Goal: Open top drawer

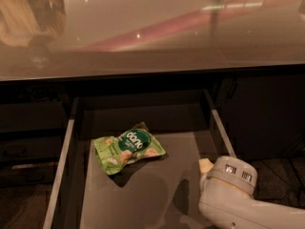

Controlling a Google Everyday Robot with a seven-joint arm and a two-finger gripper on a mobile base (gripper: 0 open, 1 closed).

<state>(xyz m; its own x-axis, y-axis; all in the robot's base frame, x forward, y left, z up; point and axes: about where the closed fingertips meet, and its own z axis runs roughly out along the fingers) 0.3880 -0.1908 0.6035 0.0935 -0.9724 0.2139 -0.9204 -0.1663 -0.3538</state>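
Beneath the counter (152,32), top drawer (138,199) gapes, grey inside; claw (206,166) lower right, its spread I cannot tell.

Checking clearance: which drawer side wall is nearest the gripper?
The right wall, just beside the gripper at lower right; the left wall lies across the top drawer, past the snack bag.

A glossy pale countertop (152,27) reflects a pink streak of light above dark cabinetry (262,118).

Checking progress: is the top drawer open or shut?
Open: the top drawer is pulled out, its grey inside and green snack bag exposed. The gripper sits by its right rail.
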